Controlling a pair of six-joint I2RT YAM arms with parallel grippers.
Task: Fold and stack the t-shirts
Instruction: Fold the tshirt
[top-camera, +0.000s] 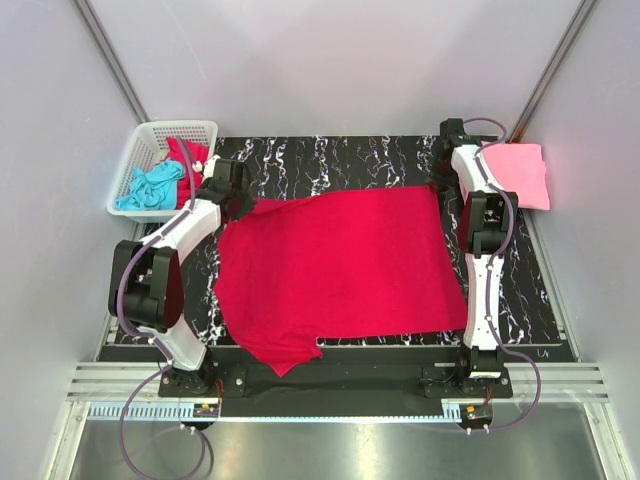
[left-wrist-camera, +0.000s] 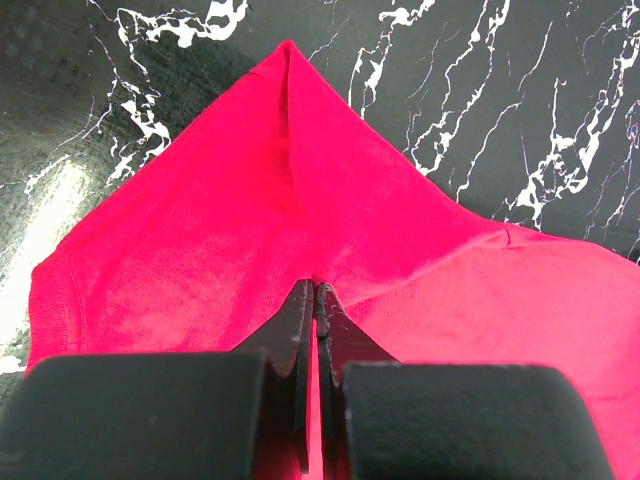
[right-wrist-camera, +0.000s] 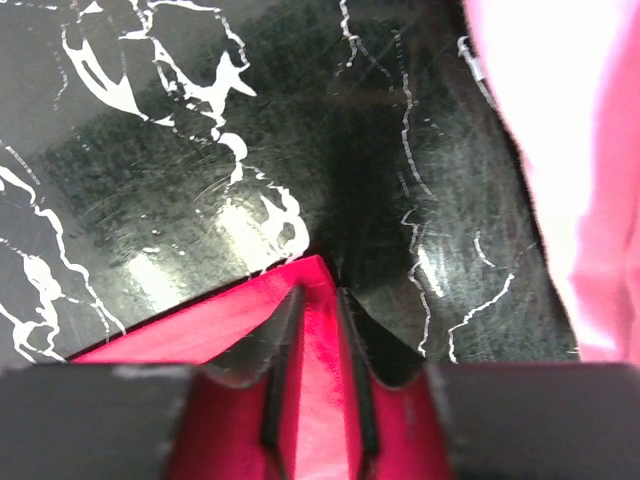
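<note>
Crimson t-shirt lies spread on the tabletop. Your left fingers are clamped on its far-left corner, your right fingers on its far-right corner.

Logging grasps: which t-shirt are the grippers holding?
The crimson t-shirt, spread flat: left gripper and right gripper pinch its far corners. The pink t-shirt lies apart; others sit in the basket.

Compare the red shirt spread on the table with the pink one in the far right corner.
Colour: the red shirt is crimson; the pink shirt is pale pink. Pose: the red shirt lies spread open, while the pink shirt is folded into a small rectangle. Hold: the left gripper and right gripper each pinch the red shirt's far edge; nothing touches the pink shirt. Both are plain soft cloth.
</note>
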